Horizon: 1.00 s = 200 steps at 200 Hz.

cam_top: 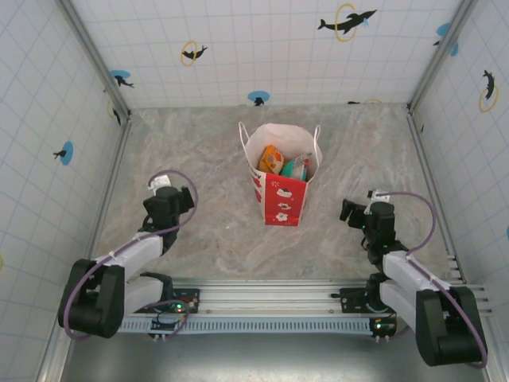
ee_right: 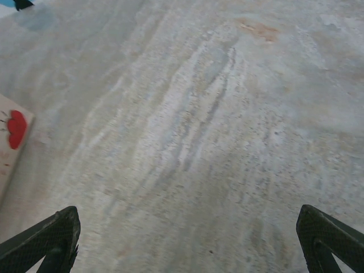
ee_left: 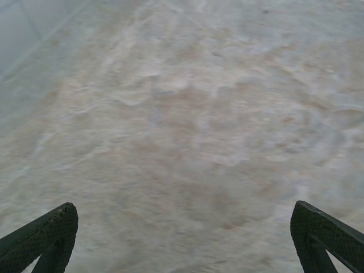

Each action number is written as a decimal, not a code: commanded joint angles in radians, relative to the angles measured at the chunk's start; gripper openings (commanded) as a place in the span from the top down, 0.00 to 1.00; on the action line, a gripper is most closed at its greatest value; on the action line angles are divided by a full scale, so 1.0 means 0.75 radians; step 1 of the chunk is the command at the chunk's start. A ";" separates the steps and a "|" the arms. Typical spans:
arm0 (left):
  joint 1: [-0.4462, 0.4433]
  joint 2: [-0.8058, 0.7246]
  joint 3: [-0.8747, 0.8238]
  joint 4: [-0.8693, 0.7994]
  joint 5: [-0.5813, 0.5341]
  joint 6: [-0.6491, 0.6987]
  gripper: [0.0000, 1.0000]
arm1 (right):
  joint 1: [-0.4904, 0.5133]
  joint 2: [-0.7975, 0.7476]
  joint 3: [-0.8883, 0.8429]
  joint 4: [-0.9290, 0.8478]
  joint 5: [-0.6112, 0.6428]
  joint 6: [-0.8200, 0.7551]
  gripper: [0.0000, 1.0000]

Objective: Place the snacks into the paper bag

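Note:
The white-and-red paper bag (cam_top: 281, 177) stands upright in the middle of the table, and its edge (ee_right: 12, 142) shows at the left of the right wrist view. Inside its open mouth lie snacks: an orange packet (cam_top: 271, 160) and a teal one (cam_top: 296, 168), with others hidden beneath. My left gripper (cam_top: 176, 195) hovers low over bare table left of the bag, open and empty; its fingertips (ee_left: 51, 230) stand far apart. My right gripper (cam_top: 356, 210) is right of the bag, open and empty, with its fingertips (ee_right: 327, 233) wide apart.
Tiled walls with dolphin stickers (cam_top: 347, 21) close in the marbled table (cam_top: 215, 143) on three sides. A metal rail (cam_top: 270, 306) with the arm bases runs along the near edge.

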State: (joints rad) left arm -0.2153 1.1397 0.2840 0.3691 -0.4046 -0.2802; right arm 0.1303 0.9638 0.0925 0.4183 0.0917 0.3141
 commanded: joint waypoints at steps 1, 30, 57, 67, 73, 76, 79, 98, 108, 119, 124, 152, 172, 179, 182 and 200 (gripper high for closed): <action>0.049 0.002 -0.104 0.267 -0.131 0.071 0.02 | -0.010 0.081 -0.067 0.322 0.049 -0.100 0.00; 0.106 0.053 -0.242 0.509 -0.113 0.106 0.02 | -0.047 0.226 0.016 0.324 0.070 -0.171 0.00; 0.160 0.120 -0.329 0.728 -0.010 0.151 0.02 | -0.061 0.335 -0.021 0.528 0.092 -0.230 0.00; 0.170 0.153 -0.363 0.827 0.021 0.166 0.02 | -0.069 0.374 -0.041 0.606 0.092 -0.243 0.00; 0.172 0.180 -0.388 0.901 0.032 0.175 0.02 | -0.073 0.398 -0.052 0.648 0.090 -0.241 0.00; 0.174 0.194 -0.402 0.939 0.036 0.180 0.02 | -0.075 0.408 -0.058 0.668 0.088 -0.239 0.00; 0.175 0.210 -0.414 0.966 0.043 0.188 0.03 | -0.077 0.419 -0.060 0.681 0.084 -0.243 0.00; 0.185 0.270 -0.418 1.087 0.084 0.279 0.03 | -0.092 0.480 -0.089 0.776 0.064 -0.266 0.00; 0.217 0.346 -0.456 1.247 0.127 0.287 0.02 | -0.101 0.511 -0.113 0.861 0.065 -0.266 0.00; 0.260 0.500 -0.491 1.436 0.151 0.234 0.02 | -0.118 0.509 -0.094 0.828 0.034 -0.290 0.00; 0.268 0.570 -0.506 1.605 0.157 0.245 0.02 | -0.124 0.515 -0.107 0.872 0.026 -0.305 0.00; 0.286 0.530 -0.424 1.378 0.167 0.218 0.02 | -0.181 0.644 -0.205 1.190 -0.025 -0.271 0.00; 0.287 0.504 -0.413 1.303 0.163 0.216 0.02 | -0.194 0.788 -0.227 1.406 -0.036 -0.254 0.00; 0.287 0.504 -0.414 1.303 0.161 0.217 0.02 | -0.194 0.751 -0.187 1.265 -0.050 -0.261 0.00; 0.287 0.499 -0.414 1.288 0.165 0.216 0.02 | -0.194 0.733 -0.165 1.196 -0.055 -0.263 0.00; 0.287 0.501 -0.415 1.294 0.165 0.217 0.02 | -0.162 0.764 -0.162 1.233 0.003 -0.290 0.00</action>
State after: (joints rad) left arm -0.0055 1.5177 0.0044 1.3102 -0.2958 -0.1127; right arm -0.0071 1.5215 0.0109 1.2545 0.0750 0.1150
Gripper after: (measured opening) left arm 0.979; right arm 0.999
